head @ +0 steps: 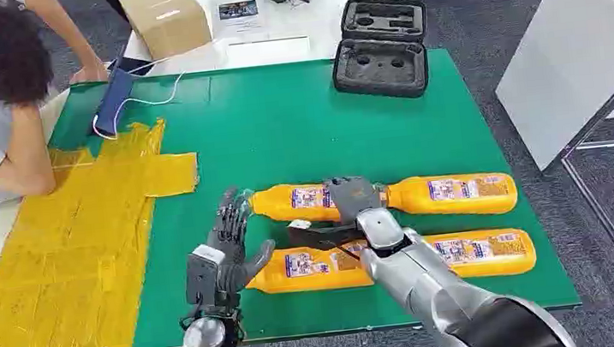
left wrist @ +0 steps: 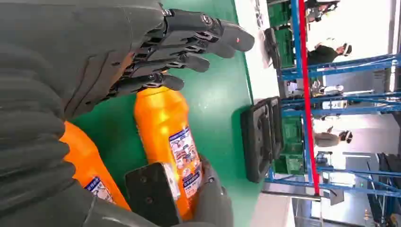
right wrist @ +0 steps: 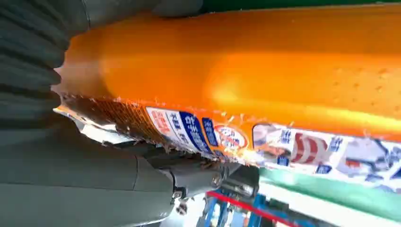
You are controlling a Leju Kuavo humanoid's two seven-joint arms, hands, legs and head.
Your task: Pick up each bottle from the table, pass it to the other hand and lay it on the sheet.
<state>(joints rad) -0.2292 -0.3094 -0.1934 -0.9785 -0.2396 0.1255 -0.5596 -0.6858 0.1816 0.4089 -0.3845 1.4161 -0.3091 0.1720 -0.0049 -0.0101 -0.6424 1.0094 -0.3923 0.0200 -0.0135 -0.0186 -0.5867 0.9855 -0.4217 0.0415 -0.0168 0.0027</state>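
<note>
An orange bottle (head: 293,201) is gripped by the right hand (head: 352,196), fingers wrapped around its labelled body, over the green mat (head: 282,133) among three other orange bottles lying there. The left hand (head: 230,255) is held at the bottle's cap end with fingers spread, nothing grasped. The yellow sheet (head: 62,251) lies to the left, where a person's arm (head: 22,156) rests.
</note>
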